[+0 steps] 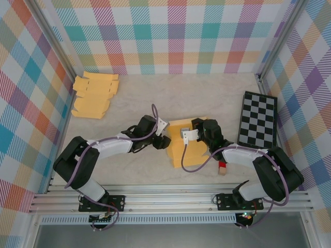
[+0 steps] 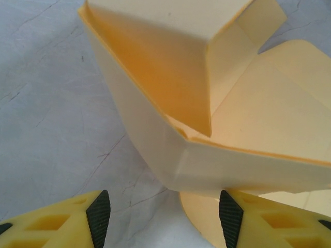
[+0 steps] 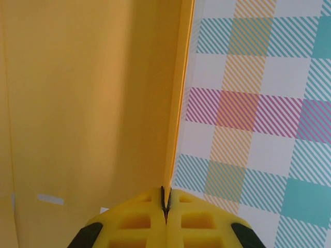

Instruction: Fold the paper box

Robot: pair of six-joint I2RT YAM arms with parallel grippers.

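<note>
Pale marbled table [image 1: 207, 98] (plaid walls [image 1: 176, 36] around) bears the paper box [image 1: 179, 155].

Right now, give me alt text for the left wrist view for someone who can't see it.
A partly folded yellow paper box, flaps open, sits on a pale marbled table. Below it the left end effector stands open, its yellow black-padded fingers apart.

The paper box [image 1: 185, 147] is seen as smooth, matt yellow card with crisp creases. The bench [image 1: 207, 98] is given a pale, matt, faintly veined stone-like finish. The left pincer [image 2: 164, 213] is moulded in yellow plastic, its pads [image 2: 98, 217] faced in black ribbed rubber. Dull metal rails [image 1: 170, 200] are fitted at the near edge.
</note>
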